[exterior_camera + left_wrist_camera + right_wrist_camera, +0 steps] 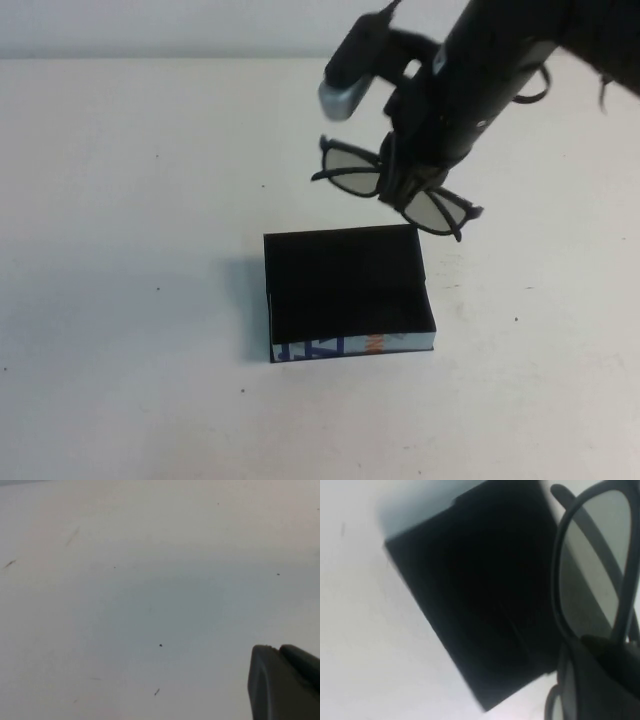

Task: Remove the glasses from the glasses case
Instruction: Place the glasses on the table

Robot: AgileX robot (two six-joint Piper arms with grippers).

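glasses [396, 187] in right gripper [398, 190] above, behind glasses case [346, 290]; left gripper [280, 685] elsewhere

We make out blue letters and an orange patch on the white side wall of the glasses case [352, 346]; none legible. No other markings seen.

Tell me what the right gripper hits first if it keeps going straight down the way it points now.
Probably the glasses case: the right gripper, holding the glasses, hangs over its far edge. Depth is unclear; it might meet the table just beyond.

White table [120, 200] with what look like small dark specks
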